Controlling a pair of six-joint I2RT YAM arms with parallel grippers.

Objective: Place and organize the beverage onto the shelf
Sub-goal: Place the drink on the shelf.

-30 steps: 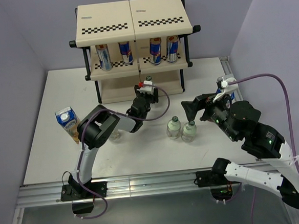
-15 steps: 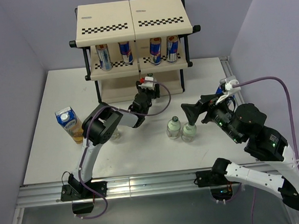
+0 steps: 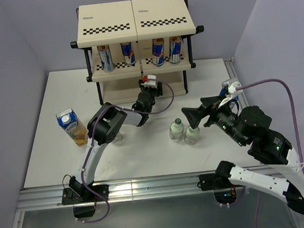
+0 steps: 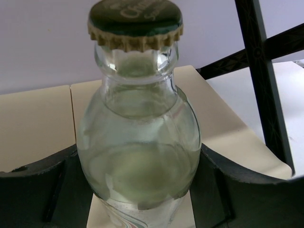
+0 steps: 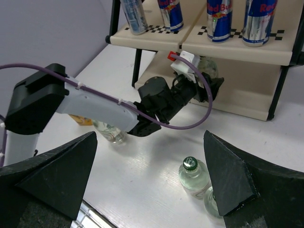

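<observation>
At the bottom tier of the shelf (image 3: 135,21), the left hand (image 3: 148,87) pinches a green-capped bottle (image 4: 137,137) upright. The right hand (image 3: 191,116) hangs spread wide over two bottles (image 3: 184,131) on the counter (image 3: 51,163). Risk: the held bottle may clip the frame post (image 4: 263,71) at its right and topple on release.

Cans (image 3: 128,53) are crowding the middle tier of the shelf (image 3: 109,23). The left gripper (image 4: 140,202), gripping a bottle (image 4: 137,133), is blocking the bottom tier's middle. Two bottles (image 3: 177,129) are standing mid-table (image 3: 145,160).
</observation>
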